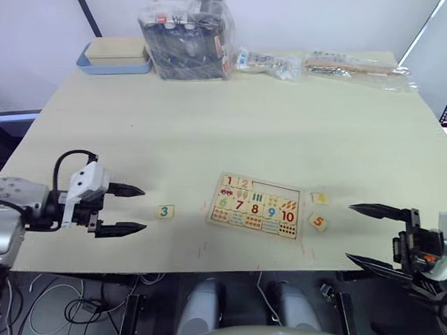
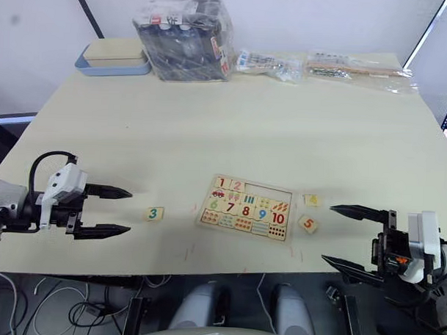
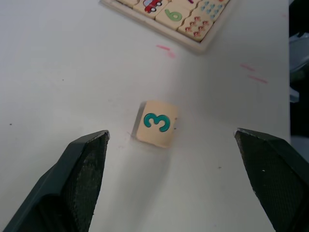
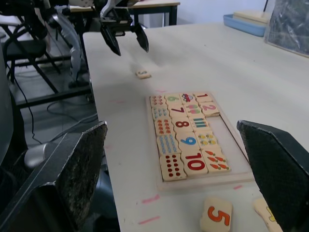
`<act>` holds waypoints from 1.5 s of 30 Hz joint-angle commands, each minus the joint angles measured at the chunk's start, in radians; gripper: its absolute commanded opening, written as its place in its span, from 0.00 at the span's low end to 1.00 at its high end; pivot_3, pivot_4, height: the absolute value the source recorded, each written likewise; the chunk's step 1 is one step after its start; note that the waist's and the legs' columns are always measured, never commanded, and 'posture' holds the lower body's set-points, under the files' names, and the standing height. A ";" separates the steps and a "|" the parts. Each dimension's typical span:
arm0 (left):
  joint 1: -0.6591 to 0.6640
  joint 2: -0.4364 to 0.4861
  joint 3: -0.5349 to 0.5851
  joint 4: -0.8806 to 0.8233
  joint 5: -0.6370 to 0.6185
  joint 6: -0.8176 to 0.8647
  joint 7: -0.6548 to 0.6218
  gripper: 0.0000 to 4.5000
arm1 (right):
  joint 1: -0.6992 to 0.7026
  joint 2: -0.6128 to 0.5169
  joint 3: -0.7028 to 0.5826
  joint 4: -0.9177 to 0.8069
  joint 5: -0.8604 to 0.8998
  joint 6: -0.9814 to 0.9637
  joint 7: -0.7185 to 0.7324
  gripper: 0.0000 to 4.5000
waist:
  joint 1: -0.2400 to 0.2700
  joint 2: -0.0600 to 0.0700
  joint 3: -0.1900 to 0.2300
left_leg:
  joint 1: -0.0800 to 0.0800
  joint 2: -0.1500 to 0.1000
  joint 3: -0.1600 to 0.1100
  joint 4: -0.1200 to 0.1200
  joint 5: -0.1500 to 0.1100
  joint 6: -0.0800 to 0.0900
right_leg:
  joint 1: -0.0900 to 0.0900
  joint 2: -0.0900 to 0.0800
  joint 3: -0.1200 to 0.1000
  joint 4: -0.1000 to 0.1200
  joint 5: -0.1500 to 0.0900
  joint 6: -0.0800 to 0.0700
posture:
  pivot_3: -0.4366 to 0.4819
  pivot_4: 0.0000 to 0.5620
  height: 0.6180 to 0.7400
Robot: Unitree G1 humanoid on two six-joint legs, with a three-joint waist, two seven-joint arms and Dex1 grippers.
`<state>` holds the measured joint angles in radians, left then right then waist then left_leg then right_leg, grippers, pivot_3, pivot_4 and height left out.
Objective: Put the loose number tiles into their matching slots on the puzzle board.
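The flat rectangular light-wood puzzle board (image 1: 256, 205) lies near the front edge of the pale cream surface (image 1: 232, 116), roughly midway between the two arms. Its top row holds the tiles 1 and 2 at the robot's left end; the rest of that row is a bare strip of pale wooden slots (image 4: 231, 137). The rows below are filled — 6, 7, 8, 9 and 10, with picture squares around them.

Three small square light-wood tiles lie loose on the surface. The tile printed with a green-blue 3 (image 3: 155, 123) sits to the left of the board, apart from it, flat with its digit up. The tile with an orange 5 (image 1: 318, 221) rests just beside the board's right edge, near the front corner. Another tile, with a faint yellow mark (image 1: 319, 198) whose digit I cannot read, lies just behind the 5, also close to the board's right side.

The left gripper (image 1: 126, 208) hovers left of the 3 tile, its two black fingers (image 3: 82, 174) spread wide and pointing at the tile, touching nothing. The right gripper (image 2: 351, 235) is to the right of the 5 tile, near the front edge of the surface — its fingers are likewise well apart and empty.

Along the far edge stand a light-blue tray with a wooden lid (image 1: 115, 56), a clear plastic bag of dark items (image 1: 188, 37) and two flatter clear packets (image 1: 322, 66).
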<state>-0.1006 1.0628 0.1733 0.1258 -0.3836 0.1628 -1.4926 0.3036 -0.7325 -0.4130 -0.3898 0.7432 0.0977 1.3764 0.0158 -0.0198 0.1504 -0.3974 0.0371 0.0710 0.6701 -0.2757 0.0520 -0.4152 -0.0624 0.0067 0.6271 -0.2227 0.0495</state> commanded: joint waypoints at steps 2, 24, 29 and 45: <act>-0.078 -0.028 -0.071 0.086 0.066 -0.102 -0.017 0.98 | 0.020 -0.013 -0.051 -0.042 0.022 -0.013 0.004 1.00 | 0.001 -0.001 0.000 | 0.000 0.000 0.001 0.001 0.000 0.000 | 0.001 0.000 0.000 0.000 0.000 0.000 | 0.48 0.27 1.00; -0.144 -0.101 -0.159 0.163 0.160 -0.203 0.034 0.59 | 0.039 0.009 -0.023 -0.059 -0.009 -0.035 -0.035 1.00 | -0.001 -0.001 0.000 | 0.001 0.000 0.000 0.003 0.000 0.000 | 0.002 0.000 0.000 0.002 0.001 0.002 | 0.48 0.27 1.00; -0.149 -0.110 -0.166 0.169 0.162 -0.208 0.032 0.37 | 0.034 0.011 -0.018 -0.054 -0.015 -0.039 -0.037 1.00 | -0.001 -0.001 0.000 | 0.001 0.000 0.000 0.003 0.000 0.000 | 0.002 0.000 0.000 0.002 0.001 0.002 | 0.48 0.27 1.00; -0.354 0.040 -0.191 -0.163 0.098 0.166 0.004 0.22 | 0.040 0.038 -0.002 -0.069 -0.037 -0.060 -0.088 1.00 | 0.000 -0.003 0.001 | 0.003 0.000 0.000 0.006 0.000 0.000 | 0.002 0.000 0.002 0.007 0.001 0.002 | 0.48 0.27 1.00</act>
<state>-0.3852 1.0639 0.0051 0.0518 -0.2712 0.2298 -1.4673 0.3494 -0.6976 -0.4055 -0.4165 0.7027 0.0581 1.3027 0.0154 -0.0228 0.1509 -0.3950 0.0366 0.0709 0.6768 -0.2756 0.0522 -0.4131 -0.0616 0.0085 0.6352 -0.2218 0.0515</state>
